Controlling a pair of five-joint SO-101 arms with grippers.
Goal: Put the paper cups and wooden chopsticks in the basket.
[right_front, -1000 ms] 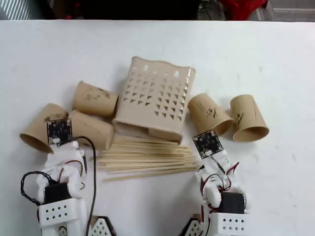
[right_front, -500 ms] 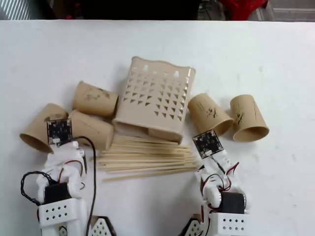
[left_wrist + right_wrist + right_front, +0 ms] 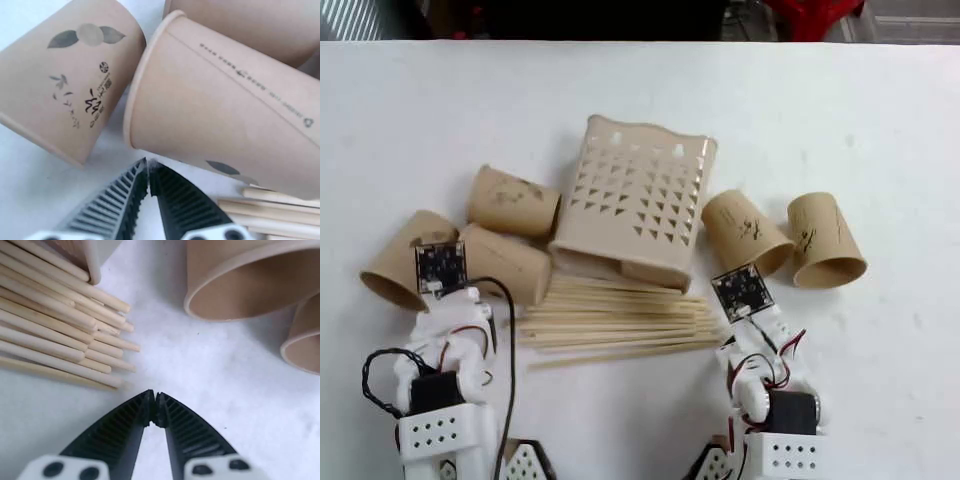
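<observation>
jaws closed, empty, on left gripper and right gripper; pale wooden chopsticks lie at six o'clock from the beige perforated plastic basket.

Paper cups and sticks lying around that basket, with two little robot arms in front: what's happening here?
Nothing is picked up yet. Five paper cups lie on their sides, three left of the basket and two right, and the wooden chopsticks lie piled between it and the arms. The left gripper and the right gripper are both shut and empty.
</observation>
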